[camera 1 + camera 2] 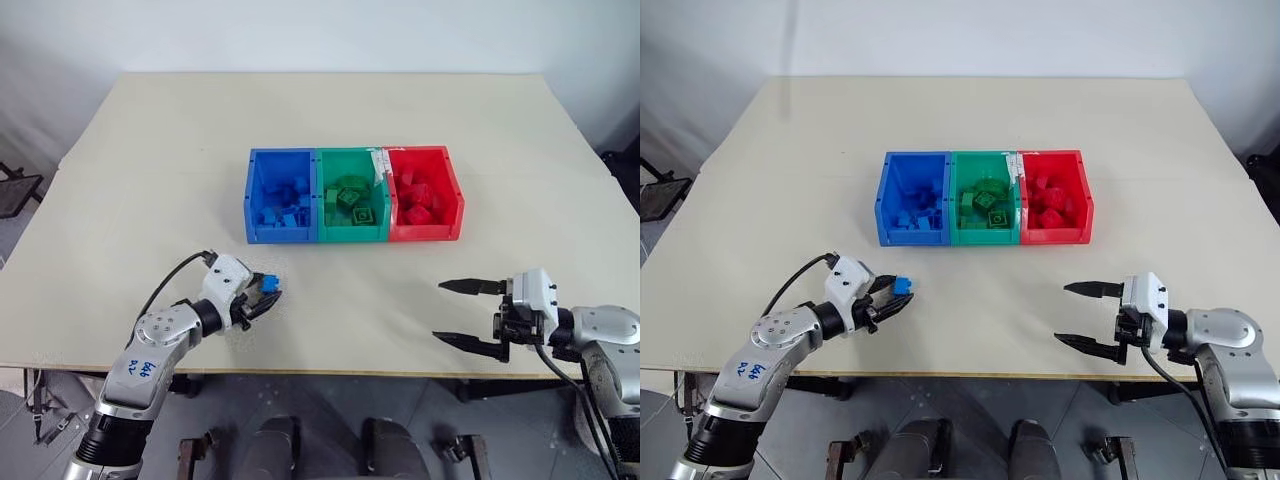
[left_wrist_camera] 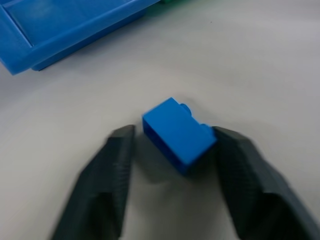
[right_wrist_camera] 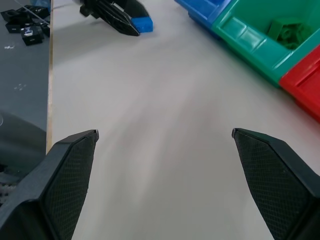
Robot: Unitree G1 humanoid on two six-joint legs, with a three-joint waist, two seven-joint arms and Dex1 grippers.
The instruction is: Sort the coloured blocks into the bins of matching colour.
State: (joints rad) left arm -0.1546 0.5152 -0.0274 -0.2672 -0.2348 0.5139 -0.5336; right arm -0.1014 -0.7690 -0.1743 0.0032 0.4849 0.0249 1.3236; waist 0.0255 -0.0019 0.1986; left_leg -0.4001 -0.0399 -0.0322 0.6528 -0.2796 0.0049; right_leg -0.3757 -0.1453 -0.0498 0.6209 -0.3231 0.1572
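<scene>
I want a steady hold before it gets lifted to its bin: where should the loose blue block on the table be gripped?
Grip the blue block across its two flat long sides, coming in low from the table's near edge. Its studs point sideways, so those smooth faces already sit between the left gripper's fingers.

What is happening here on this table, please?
A humanoid robot is sorting coloured blocks into three joined bins. Its left gripper has its fingers around a blue block on the table, one finger touching it, the other a little apart. The blue bin, green bin and red bin already hold blocks of their own colour. The right gripper hovers open and empty over the table's near edge.
</scene>
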